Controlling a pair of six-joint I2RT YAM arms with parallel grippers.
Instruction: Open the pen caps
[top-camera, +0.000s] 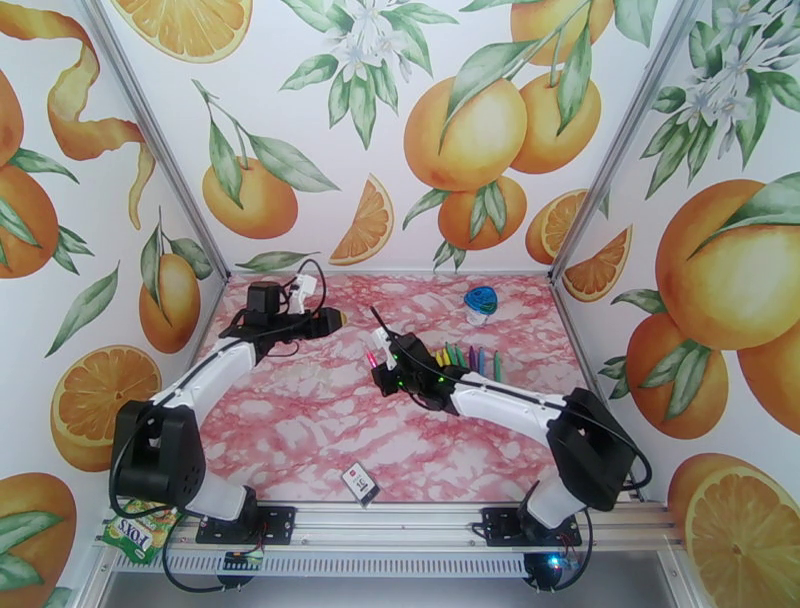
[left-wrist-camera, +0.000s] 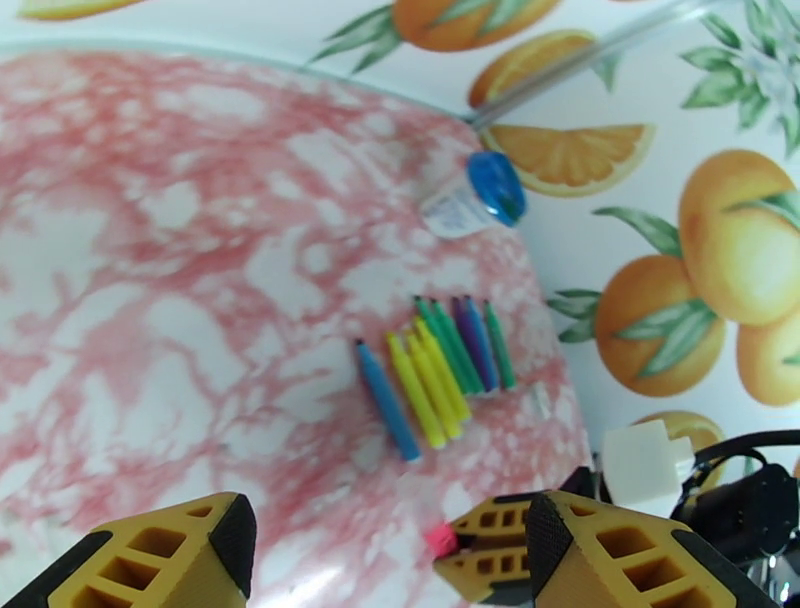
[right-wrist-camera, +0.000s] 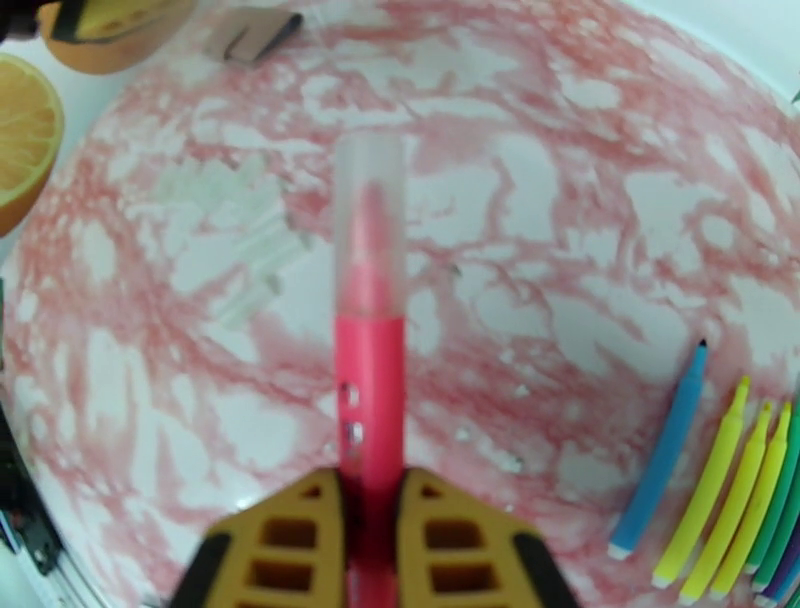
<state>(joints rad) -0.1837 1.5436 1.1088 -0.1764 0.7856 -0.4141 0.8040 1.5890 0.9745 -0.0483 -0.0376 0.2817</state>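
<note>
We hold the pink pen (right-wrist-camera: 368, 380) clamped in the right gripper (right-wrist-camera: 370, 490), mid-table. Its clear cap (right-wrist-camera: 370, 220) points far-left toward the nearby left gripper (left-wrist-camera: 390, 535), whose jaws stand apart.

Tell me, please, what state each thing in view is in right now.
pink pen: gripped by its body, clear cap on.
right gripper: shut on the pink pen.
left gripper: open, empty.
pens on the table: lying side by side, uncapped, tips bare.
container: standing upright, blue lid on.
</note>
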